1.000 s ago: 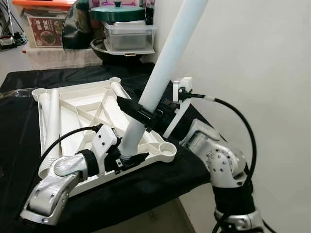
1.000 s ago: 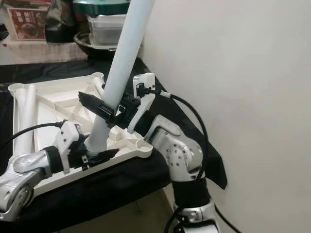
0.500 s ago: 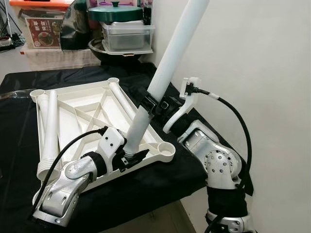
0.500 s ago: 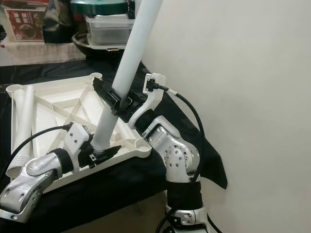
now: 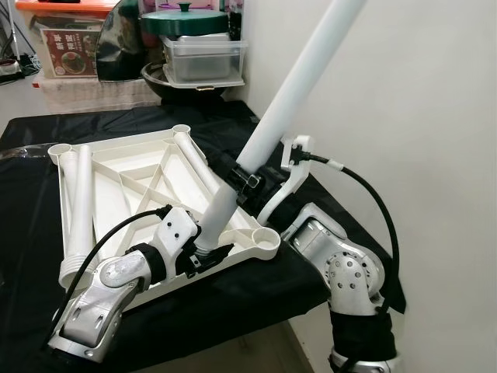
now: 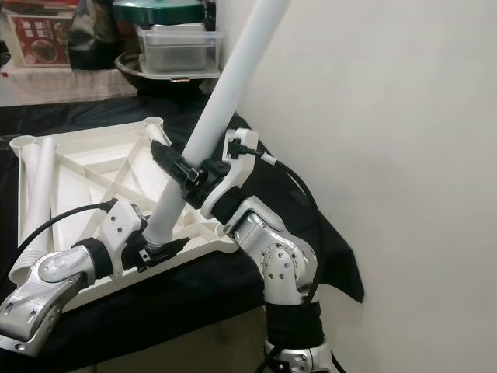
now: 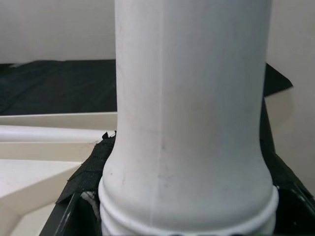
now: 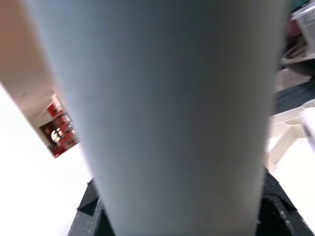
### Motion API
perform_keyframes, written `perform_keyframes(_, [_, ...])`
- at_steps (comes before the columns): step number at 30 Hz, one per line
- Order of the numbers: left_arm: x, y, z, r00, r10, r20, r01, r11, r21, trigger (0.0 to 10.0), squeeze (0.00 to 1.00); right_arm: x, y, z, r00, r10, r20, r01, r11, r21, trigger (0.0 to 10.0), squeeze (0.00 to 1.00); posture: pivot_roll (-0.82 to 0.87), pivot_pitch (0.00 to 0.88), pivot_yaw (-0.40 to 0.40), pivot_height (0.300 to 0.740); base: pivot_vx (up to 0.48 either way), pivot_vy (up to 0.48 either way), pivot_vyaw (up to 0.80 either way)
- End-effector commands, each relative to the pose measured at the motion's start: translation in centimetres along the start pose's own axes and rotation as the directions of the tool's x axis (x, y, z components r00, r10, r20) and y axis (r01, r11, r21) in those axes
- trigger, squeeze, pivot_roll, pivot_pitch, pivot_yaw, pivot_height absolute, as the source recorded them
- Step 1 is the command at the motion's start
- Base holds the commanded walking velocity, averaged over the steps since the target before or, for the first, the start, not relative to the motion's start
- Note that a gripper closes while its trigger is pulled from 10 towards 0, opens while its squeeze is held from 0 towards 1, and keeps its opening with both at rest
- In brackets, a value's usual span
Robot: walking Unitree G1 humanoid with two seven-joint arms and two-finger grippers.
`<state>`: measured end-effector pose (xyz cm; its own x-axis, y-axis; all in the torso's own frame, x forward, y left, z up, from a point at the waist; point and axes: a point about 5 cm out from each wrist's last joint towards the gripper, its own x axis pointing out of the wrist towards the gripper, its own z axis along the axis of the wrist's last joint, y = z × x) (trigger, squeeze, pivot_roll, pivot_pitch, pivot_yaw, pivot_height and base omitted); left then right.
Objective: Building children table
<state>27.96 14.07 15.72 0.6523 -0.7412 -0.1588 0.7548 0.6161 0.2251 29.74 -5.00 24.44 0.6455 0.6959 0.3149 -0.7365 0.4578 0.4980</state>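
Note:
An upside-down white plastic tabletop (image 5: 140,167) lies on a black-draped table (image 5: 256,295). A long white table leg (image 5: 287,109) rises from the tabletop's near edge, tilted up and to the right. My left gripper (image 5: 203,252) is shut on the leg's lower end, beside the near-right corner socket (image 5: 266,239). Higher up the leg, my right gripper (image 5: 242,177) is shut on its middle. In the left wrist view the leg's ribbed end (image 7: 187,211) sits between the black fingers (image 7: 78,206). Three more white legs (image 5: 78,202) lie on the tabletop.
A white wall (image 5: 419,116) stands close on the right, beside the table's right edge. Behind the table sit a clear lidded box (image 5: 203,56), a green pot lid (image 5: 185,19) and a dark bowl (image 5: 167,81). The table's front edge runs just below the left arm.
The leg has tipped further to the right, its top swinging toward the wall. My right gripper is still shut on its middle, and the left gripper stays shut on the lower end.

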Motion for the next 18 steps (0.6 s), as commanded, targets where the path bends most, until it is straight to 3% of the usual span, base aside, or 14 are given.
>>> perform_keyframes(1, [0.2,-0.4,0.4,0.999,-0.03,0.016,0.029,0.999,0.028,0.0,0.0,0.4,1.1,-0.8,0.997,0.067,-0.026,-0.067,0.997,0.025,0.0,0.0,0.07,0.0,-0.066,0.74,0.0,0.0,0.0])
perform_keyframes(12, [-0.4,-0.8,0.6,0.999,-0.032,0.032,0.031,0.999,0.025,0.0,0.0,0.0,0.3,-0.9,0.999,0.037,-0.033,-0.038,0.999,-0.028,0.0,0.0,0.07,0.0,-0.071,0.74,0.0,0.0,0.0])
perform_keyframes(14, [-0.3,-0.9,0.4,1.0,-0.022,0.015,0.021,1.0,0.014,0.6,0.0,0.0,0.2,-0.7,0.999,0.039,-0.033,-0.04,0.998,-0.039,0.0,0.0,0.07,0.0,-0.072,0.74,0.0,0.0,0.0])
perform_keyframes(15, [-0.2,-1.1,0.2,1.0,-0.028,-0.01,0.028,1.0,-0.006,9.1,0.0,0.0,0.1,-0.5,0.998,0.045,-0.034,-0.047,0.997,-0.061,0.0,0.0,0.07,0.0,-0.072,0.74,0.0,0.0,0.0])
perform_keyframes(16, [-0.2,-1.2,0.1,0.999,-0.031,-0.015,0.031,0.999,-0.01,9.1,0.0,0.0,0.1,-0.4,0.998,0.046,-0.035,-0.049,0.997,-0.066,0.0,0.0,0.07,0.0,-0.072,0.74,0.0,0.0,0.0])
perform_keyframes(17, [-0.4,-1.3,0.4,0.999,-0.036,0.005,0.036,0.999,-0.011,10.0,0.0,0.0,0.0,-0.3,0.998,0.046,-0.035,-0.049,0.996,-0.076,0.0,0.0,0.07,0.0,-0.072,0.74,0.0,0.0,0.0])
perform_keyframes(18, [-0.6,-1.0,0.7,0.999,-0.011,0.034,0.012,1.0,-0.024,10.0,0.0,0.0,-0.2,-0.1,0.998,0.046,-0.036,-0.049,0.995,-0.089,0.0,0.0,0.07,0.0,-0.074,0.74,0.0,0.0,0.0])
